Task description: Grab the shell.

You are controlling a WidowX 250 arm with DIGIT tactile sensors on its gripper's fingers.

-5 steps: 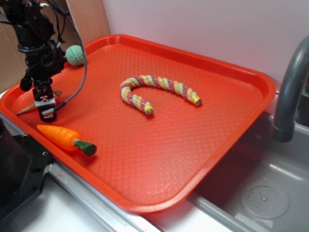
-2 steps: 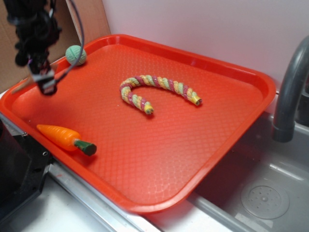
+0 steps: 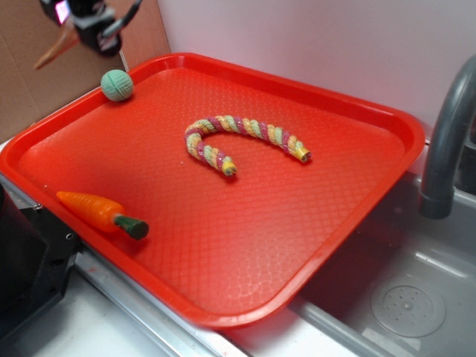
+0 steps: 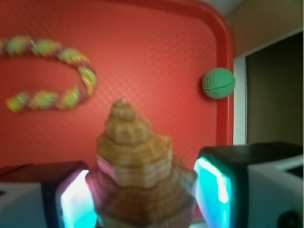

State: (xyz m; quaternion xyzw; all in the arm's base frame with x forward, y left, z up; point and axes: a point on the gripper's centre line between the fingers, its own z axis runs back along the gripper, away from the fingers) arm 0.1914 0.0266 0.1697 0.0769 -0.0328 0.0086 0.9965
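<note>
We see the hand [image 4: 142,199] raised high above the tray's far left corner, its two pads pressed against the knobbly tan spiral shell [image 4: 135,171], thin tail jutting left. Below, the red plastic tray [image 3: 342,223] carries a green ball [image 3: 117,85], braided rope toy [image 3: 238,137], orange toy carrot [image 3: 100,212]. Grey sink [image 3: 401,297] at right.

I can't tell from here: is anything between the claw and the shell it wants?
Nothing: the end effector already holds the knobbly tan spiral shell between its fingers, lifted above the red plastic tray.
</note>
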